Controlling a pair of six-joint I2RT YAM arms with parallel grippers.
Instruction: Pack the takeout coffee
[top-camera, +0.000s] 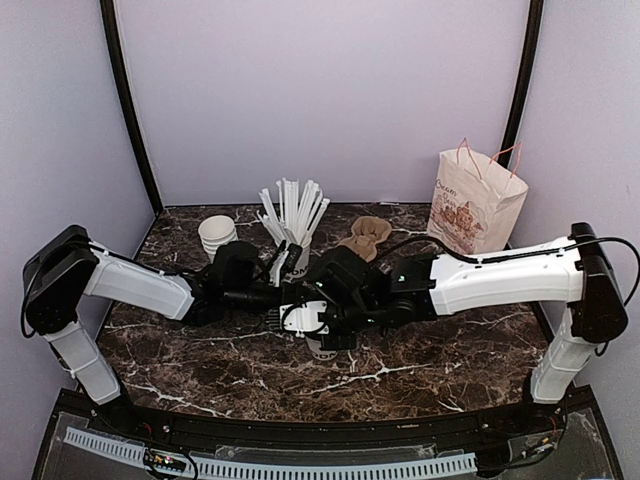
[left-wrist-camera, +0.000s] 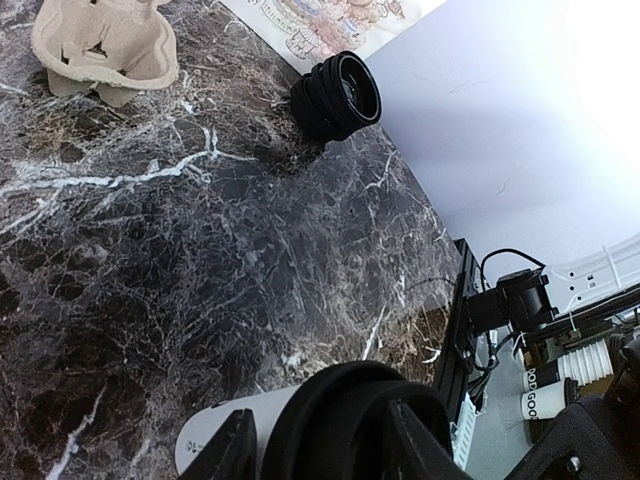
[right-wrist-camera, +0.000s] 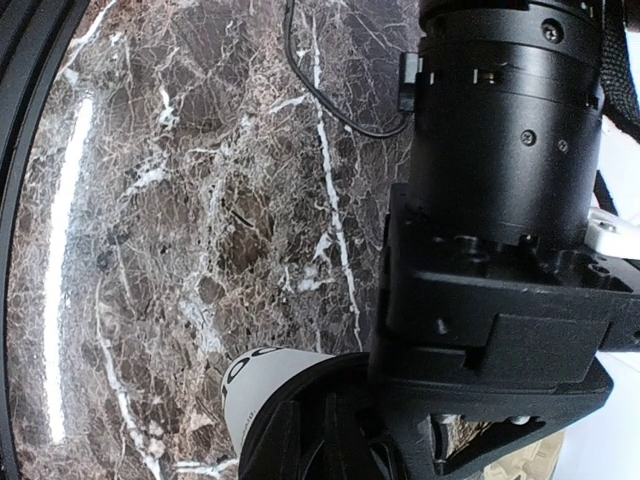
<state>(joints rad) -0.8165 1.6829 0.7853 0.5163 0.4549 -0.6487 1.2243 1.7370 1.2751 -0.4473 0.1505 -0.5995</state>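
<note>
From the top camera the two arms met mid-bench and their black wrists buried nearly everything. Only the bottom of the takeout coffee (top-camera: 322, 347), a small white paper cup with dark lettering and a round black plastic lid, poked out under them, near the middle of the dark marble bench (top-camera: 200, 370).

The left wrist cam was way more useful. The left hand (left-wrist-camera: 330, 440) sat partly open with a finger on either side of the cup right at the lid, gripping it. That view also caught a stack of round black plastic lids (left-wrist-camera: 338, 95) near the printed paper bag (top-camera: 475, 205), which the top view didn't show.

The right hand (top-camera: 338, 322) was the problem. Its own wrist view was partly filled by the other arm's black body, so I couldn't tell if it was closed or holding anything. Whether the cup's base touched the bench, no idea either.
</note>
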